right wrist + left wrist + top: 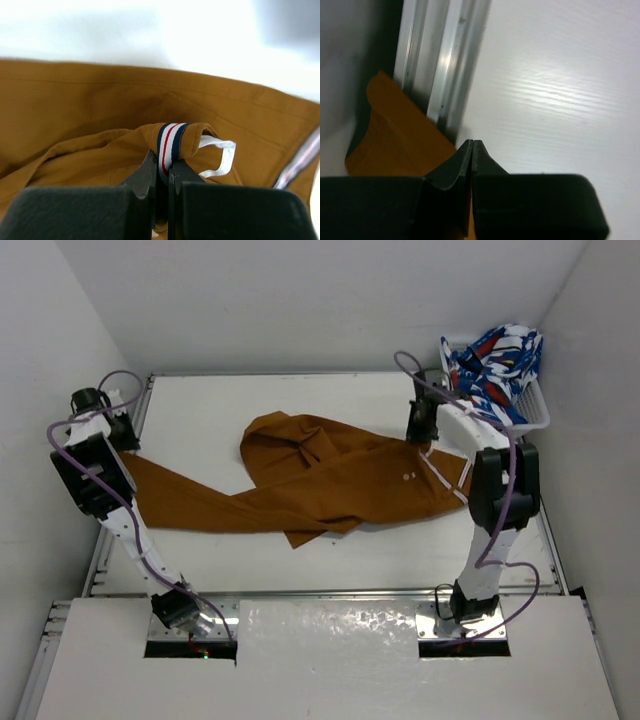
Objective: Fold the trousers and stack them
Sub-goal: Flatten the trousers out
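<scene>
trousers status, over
Right gripper shut on trousers waistband. Left gripper shut at leg end, grip unclear. Trousers rumpled, not yet folded. Basket of patterned clothes clear, far right.

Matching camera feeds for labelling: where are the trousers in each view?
Top external: trousers spread across mid-table, from the left rail to the right gripper.
Left wrist: ochre leg end lower left by the rail, apparently held in the shut left gripper.
Right wrist: fills most of the frame; striped waistband edge pinched in the right gripper.
Shared landmark: the white table, visible in all three.
</scene>
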Robot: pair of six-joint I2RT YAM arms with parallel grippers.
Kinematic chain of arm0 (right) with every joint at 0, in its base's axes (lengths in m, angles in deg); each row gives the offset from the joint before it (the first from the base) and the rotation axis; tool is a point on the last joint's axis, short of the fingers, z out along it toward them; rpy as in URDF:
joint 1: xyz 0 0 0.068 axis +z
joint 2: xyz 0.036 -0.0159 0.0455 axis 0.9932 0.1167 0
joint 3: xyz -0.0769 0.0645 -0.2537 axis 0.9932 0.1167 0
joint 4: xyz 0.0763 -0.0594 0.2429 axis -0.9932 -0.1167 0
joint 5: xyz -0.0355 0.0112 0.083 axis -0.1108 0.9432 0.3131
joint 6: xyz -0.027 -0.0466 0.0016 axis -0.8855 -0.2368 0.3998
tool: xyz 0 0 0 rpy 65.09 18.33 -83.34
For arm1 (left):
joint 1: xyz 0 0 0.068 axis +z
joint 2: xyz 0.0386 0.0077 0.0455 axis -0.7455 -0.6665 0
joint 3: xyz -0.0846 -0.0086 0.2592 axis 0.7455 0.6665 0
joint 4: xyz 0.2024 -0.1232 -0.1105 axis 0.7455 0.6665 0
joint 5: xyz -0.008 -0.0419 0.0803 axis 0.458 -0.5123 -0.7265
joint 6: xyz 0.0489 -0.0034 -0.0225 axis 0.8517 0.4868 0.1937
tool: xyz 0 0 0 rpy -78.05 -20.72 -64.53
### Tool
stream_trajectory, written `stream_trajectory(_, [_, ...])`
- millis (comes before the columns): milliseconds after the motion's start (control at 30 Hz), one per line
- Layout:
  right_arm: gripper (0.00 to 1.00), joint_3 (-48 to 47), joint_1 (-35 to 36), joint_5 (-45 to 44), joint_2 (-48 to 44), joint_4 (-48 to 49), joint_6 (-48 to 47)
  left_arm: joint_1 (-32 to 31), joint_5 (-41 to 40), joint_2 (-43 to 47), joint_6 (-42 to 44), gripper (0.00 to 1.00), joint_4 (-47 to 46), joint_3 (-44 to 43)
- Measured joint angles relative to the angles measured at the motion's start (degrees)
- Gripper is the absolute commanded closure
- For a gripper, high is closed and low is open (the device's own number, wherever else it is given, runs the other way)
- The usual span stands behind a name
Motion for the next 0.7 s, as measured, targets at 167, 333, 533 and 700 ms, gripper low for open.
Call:
stream_trajectory(167, [1.0,-4.22,-0.59,0.55,-10.99,6.78,-3.34,-0.07,5.99,0.0,1.25,1.0,10.62,-16.33])
stream_trajectory(333, [1.0,-0.11,-3.15,-1.03,-26.4,14.08,-5.09,-0.09,10.51,10.99,4.0,1.0,12.2,-21.11])
stream_trajectory(533, [1.0,7.52,-4.79,-4.55,-34.8,14.93,-7.85,-0.83,10.58,28.96,7.17,0.71,14.23,-0.55])
stream_trajectory(700, [1.0,7.82,-12.57,-5.7,-36.06,10.86,-10.36,-1.42,8.92,23.54,5.62,0.43,15.19,6.62])
